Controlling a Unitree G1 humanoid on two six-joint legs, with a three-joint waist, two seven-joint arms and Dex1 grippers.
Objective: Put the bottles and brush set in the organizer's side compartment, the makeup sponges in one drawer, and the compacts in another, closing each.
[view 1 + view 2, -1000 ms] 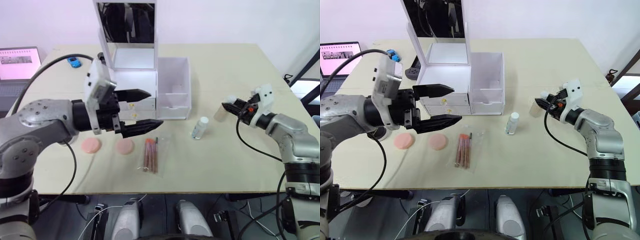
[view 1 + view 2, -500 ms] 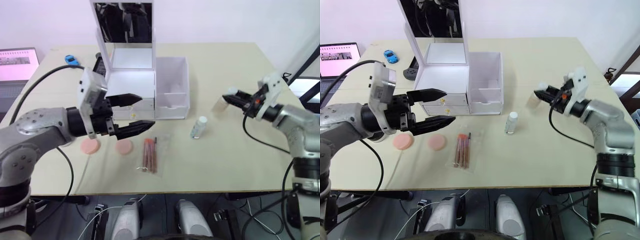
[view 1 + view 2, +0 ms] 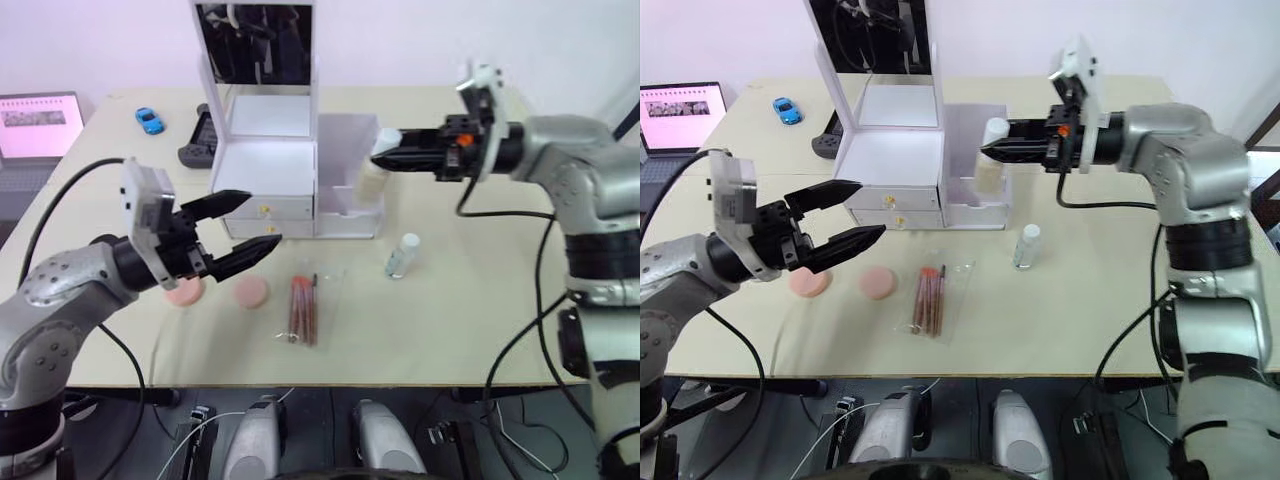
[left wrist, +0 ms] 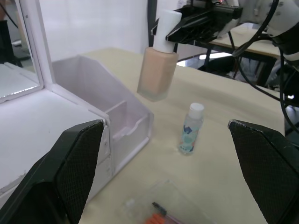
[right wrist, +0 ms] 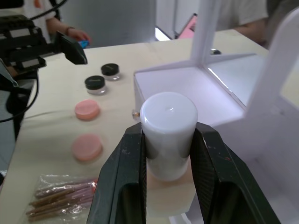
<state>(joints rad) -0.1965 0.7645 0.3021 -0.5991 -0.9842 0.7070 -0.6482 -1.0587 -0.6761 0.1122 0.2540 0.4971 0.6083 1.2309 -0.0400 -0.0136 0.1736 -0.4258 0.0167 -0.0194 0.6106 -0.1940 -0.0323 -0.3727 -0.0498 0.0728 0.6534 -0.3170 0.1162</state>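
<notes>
R end effector [image 3: 992, 149] is clamped on the white cap of a foundation bottle [image 4: 158, 67], fingers on either side of the cap; bottle hangs upright, in the air, over the organizer's side compartment [image 3: 349, 186], not touching its walls. Compartment is open-topped, on the right side of the white organizer [image 3: 268, 160], w/ a small inner divider.

L end effector [image 3: 243, 226] hovers above the worktop [image 3: 460, 290] in front of the organizer's drawers, fingers spread wide, nothing between them. Both drawers [image 3: 890, 209] look pushed in, gold knobs facing out.

Small clear bottle [image 3: 401, 254] w/ white cap stands upright on the worktop, near the front right corner of the organizer, apart from it. Brush set [image 3: 302, 308] in a clear bag lies flat in front of the organizer, left of the small bottle. Two pink makeup sponges [image 3: 249, 292] sit side by side left of the brush set, one partly behind the L fingers. Two compacts [image 5: 95, 82] w/ black lids show in the R wrist view, beyond the sponges, close to each other.

Organizer's mirror lid [image 3: 255, 45] stands upright at the back. Laptop [image 3: 38, 113] and blue toy car [image 3: 149, 121] at the worktop's far left.
</notes>
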